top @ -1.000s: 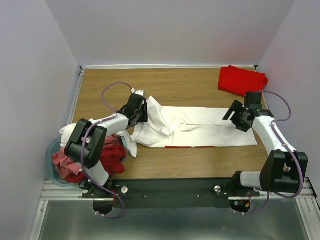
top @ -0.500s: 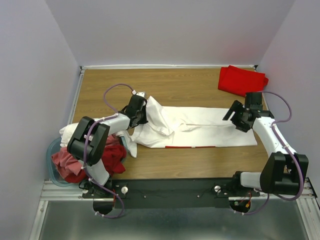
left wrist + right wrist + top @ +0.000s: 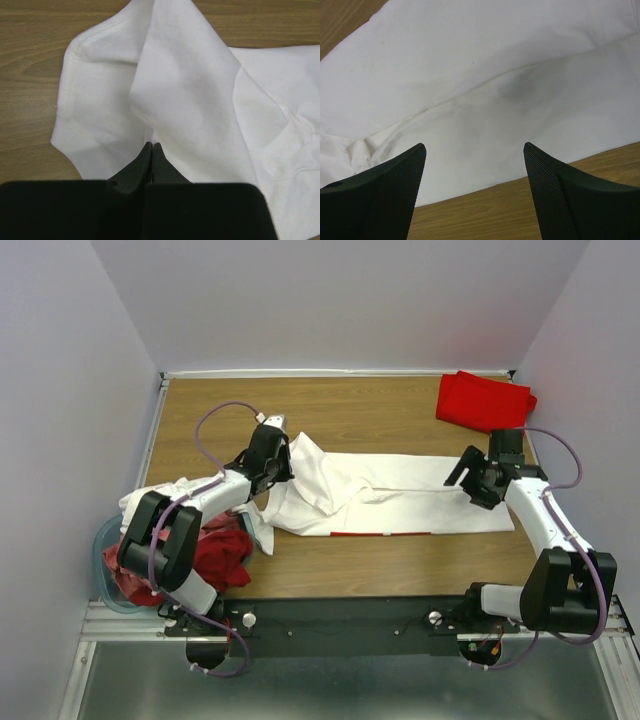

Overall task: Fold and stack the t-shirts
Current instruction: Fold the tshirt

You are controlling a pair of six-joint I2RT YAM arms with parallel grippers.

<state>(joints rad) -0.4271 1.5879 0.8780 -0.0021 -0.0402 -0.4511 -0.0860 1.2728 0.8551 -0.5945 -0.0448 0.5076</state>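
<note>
A white t-shirt (image 3: 400,502) lies folded into a long band across the middle of the table, with a thin red strip showing at its near edge. My left gripper (image 3: 283,462) is at its left end, shut on a raised fold of the white cloth (image 3: 185,95), fingertips together at the crease (image 3: 151,146). My right gripper (image 3: 464,476) hovers over the shirt's right end, open, with nothing between its fingers (image 3: 474,148); the shirt's edge and bare wood lie below it. A folded red t-shirt (image 3: 483,400) rests at the back right corner.
A pale blue tub (image 3: 104,540) at the near left holds a heap of red (image 3: 215,555), pink (image 3: 125,565) and white (image 3: 140,505) shirts that spills over its rim. White walls close in the wooden table (image 3: 350,405) on three sides.
My left gripper has closed on the fold of the white shirt and shifted slightly towards the back. The right arm has barely moved and its jaws stay apart.
</note>
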